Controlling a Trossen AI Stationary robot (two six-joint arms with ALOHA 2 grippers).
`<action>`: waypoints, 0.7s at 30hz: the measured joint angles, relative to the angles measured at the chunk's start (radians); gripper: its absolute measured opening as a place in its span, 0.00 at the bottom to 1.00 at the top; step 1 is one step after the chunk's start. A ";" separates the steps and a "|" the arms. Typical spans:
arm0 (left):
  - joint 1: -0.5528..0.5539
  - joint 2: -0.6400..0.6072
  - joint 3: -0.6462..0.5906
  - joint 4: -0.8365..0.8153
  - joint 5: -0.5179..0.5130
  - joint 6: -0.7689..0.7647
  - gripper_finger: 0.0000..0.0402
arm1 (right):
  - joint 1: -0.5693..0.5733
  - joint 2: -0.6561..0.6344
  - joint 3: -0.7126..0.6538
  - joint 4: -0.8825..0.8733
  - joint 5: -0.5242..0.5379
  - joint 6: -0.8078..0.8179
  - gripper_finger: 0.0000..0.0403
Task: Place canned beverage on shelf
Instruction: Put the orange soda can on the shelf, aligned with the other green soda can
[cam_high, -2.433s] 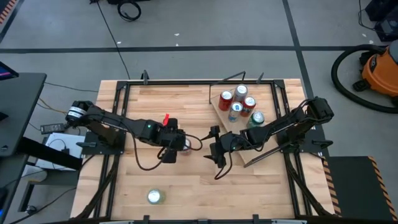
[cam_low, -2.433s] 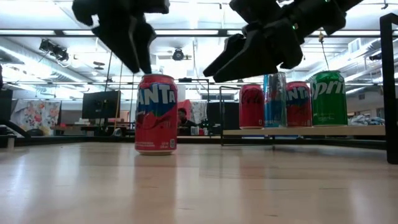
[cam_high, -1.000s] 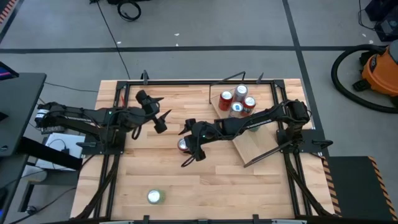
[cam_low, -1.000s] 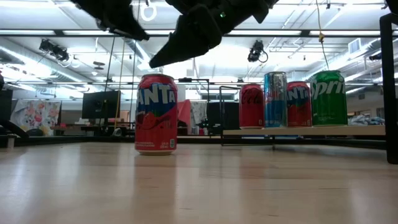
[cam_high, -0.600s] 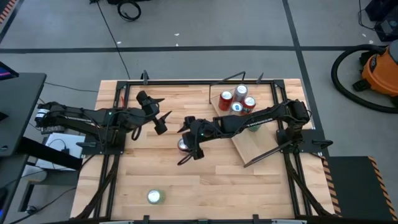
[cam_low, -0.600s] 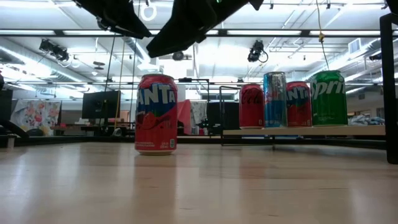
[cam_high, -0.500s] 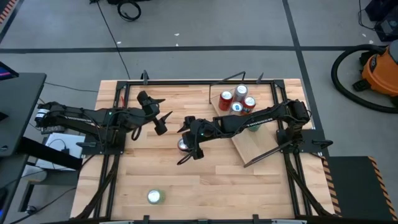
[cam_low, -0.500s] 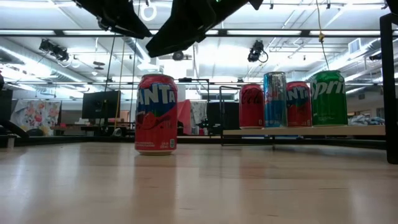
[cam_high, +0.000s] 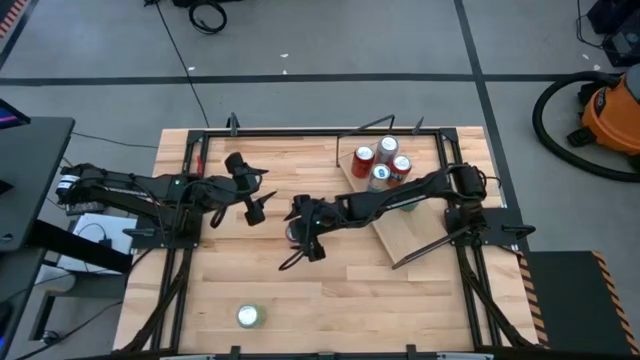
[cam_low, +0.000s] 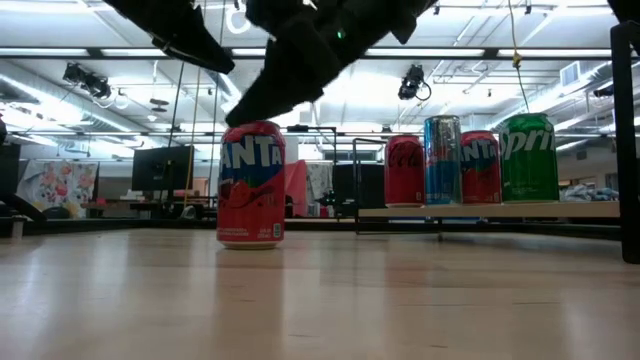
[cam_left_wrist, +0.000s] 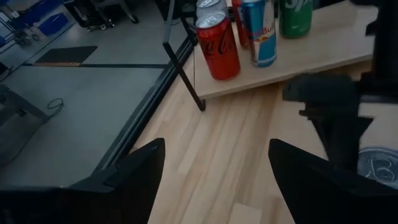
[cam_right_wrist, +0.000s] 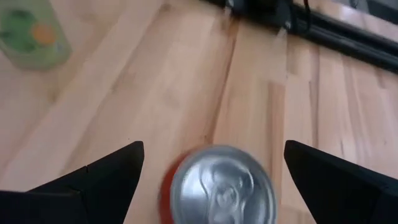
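The left gripper waits over the left-centre of the table, fingers spread and holding nothing, just left of the work area.

The target, a red Fanta can, stands upright on the bare tabletop near the centre, well apart from the shelf.

The right gripper hangs directly above this can. In the right wrist view its 2 fingers are spread wide, 1 on each side of the silver can top, not yet touching it.

A pale green-topped can stands alone at the near left of the table.

The shelf sits askew at the far right, carrying 5 upright cans: Coca-Cola, a blue-and-silver can, another red can, a Sprite can and a silver-topped can at the back.

Handling judgement: the can wall is likely thin, smooth and slippery, and dents under excess force. A full can is moderately heavy. Grip across the mid-body, on opposite sides, and keep it upright.
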 joint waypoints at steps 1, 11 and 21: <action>0.000 0.000 0.000 0.002 0.000 -0.001 0.74 | 0.000 0.010 0.000 0.005 0.010 -0.003 0.99; 0.000 0.000 0.000 -0.003 -0.001 -0.011 0.74 | -0.007 0.027 0.000 -0.061 0.033 -0.010 0.94; 0.000 0.000 0.000 -0.005 -0.003 -0.012 0.74 | -0.016 0.026 0.000 -0.067 0.022 0.021 0.79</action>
